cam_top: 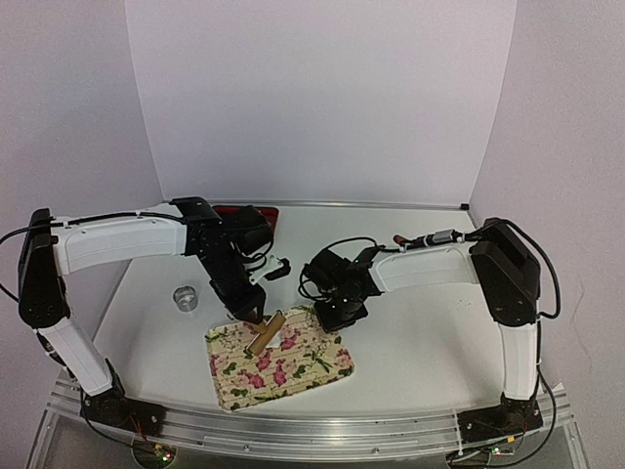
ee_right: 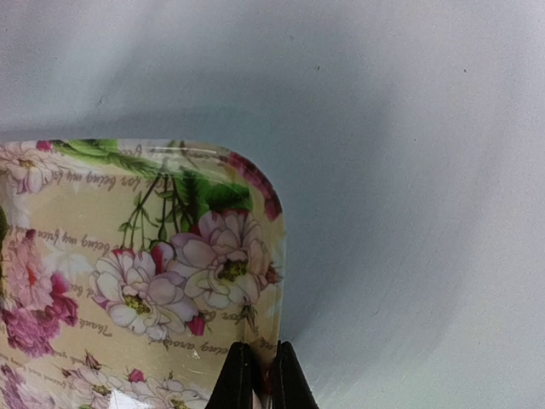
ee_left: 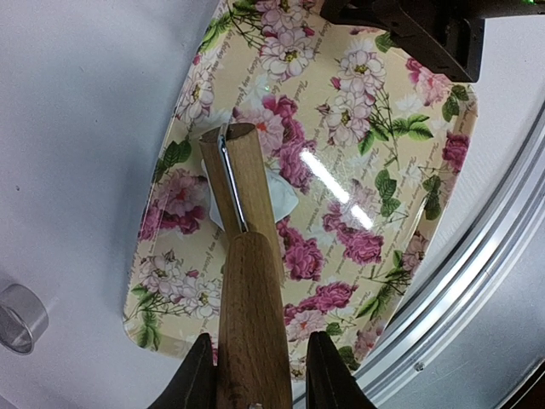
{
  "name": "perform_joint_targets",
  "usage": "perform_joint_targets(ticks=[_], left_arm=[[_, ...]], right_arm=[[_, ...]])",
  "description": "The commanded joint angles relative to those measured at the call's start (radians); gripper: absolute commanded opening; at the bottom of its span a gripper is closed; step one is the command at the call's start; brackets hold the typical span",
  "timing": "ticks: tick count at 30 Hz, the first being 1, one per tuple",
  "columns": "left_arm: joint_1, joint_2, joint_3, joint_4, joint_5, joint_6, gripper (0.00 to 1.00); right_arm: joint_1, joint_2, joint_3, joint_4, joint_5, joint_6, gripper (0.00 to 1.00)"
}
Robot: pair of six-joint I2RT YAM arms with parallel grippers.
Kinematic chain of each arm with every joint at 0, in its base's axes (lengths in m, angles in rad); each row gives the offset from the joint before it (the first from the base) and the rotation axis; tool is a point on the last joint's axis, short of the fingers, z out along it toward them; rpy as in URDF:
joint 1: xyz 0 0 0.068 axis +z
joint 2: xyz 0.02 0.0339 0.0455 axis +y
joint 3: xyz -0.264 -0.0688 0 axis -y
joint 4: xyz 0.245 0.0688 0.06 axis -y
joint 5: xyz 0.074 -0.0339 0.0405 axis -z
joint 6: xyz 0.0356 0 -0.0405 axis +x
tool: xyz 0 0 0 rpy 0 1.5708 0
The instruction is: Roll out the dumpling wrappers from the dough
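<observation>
My left gripper (cam_top: 250, 309) (ee_left: 258, 345) is shut on one end of a wooden rolling pin (cam_top: 265, 334) (ee_left: 247, 256). The pin lies slanted over the floral tray (cam_top: 293, 376) (ee_left: 358, 170). A small flattened piece of white dough (cam_top: 290, 339) (ee_left: 285, 198) lies on the tray, mostly hidden under the pin. No separate round wrappers show. My right gripper (cam_top: 339, 315) (ee_right: 260, 365) is shut on the tray's far right rim (ee_right: 274, 256). It also shows at the top of the left wrist view (ee_left: 409, 30).
A clear cup stands on the table left of the tray. A red flat object (cam_top: 266, 217) lies at the back behind the left arm. The table's aluminium front rail (cam_top: 312, 430) runs just below the tray.
</observation>
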Motion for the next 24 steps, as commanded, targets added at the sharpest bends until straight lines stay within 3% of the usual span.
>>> perform_joint_targets(ticks=[1,24], left_arm=[[-0.004,0.071,-0.012,-0.061,0.008,-0.032,0.00],[-0.002,0.117,-0.080,-0.079,0.165,-0.183,0.00]], right_arm=[[0.019,0.016,0.006,-0.056,0.024,-0.056,0.00],[0.018,-0.016,-0.029,-0.057,0.087,-0.005,0.00]])
